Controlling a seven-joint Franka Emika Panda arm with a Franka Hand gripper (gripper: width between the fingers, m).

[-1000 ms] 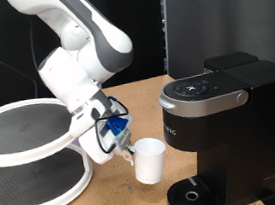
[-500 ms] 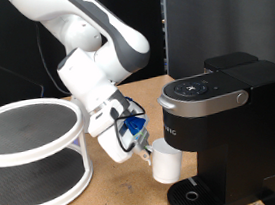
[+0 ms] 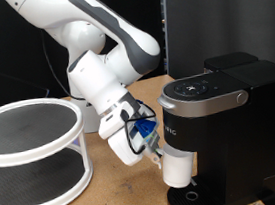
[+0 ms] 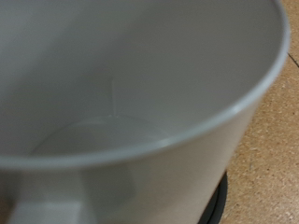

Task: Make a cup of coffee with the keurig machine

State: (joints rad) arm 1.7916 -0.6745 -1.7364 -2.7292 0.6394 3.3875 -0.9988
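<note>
The white cup (image 3: pixel 178 166) hangs from my gripper (image 3: pixel 158 157) just above the round base of the black keurig machine (image 3: pixel 226 122), under its brew head. The fingers are shut on the cup's side and hold it upright. In the wrist view the cup (image 4: pixel 131 103) fills almost the whole picture; its inside is empty, and a strip of the machine's dark base (image 4: pixel 220 201) shows below its rim. The machine's lid with the silver-grey band (image 3: pixel 213 100) is down.
A white two-tier round stand (image 3: pixel 33 156) with dark mesh shelves is at the exterior view's left. The wooden table top (image 3: pixel 119 200) lies between it and the machine. A dark panel stands behind the machine.
The arm has carried the cup towards the exterior view's right and a little down, from between the stand and the machine to over the machine's base.
</note>
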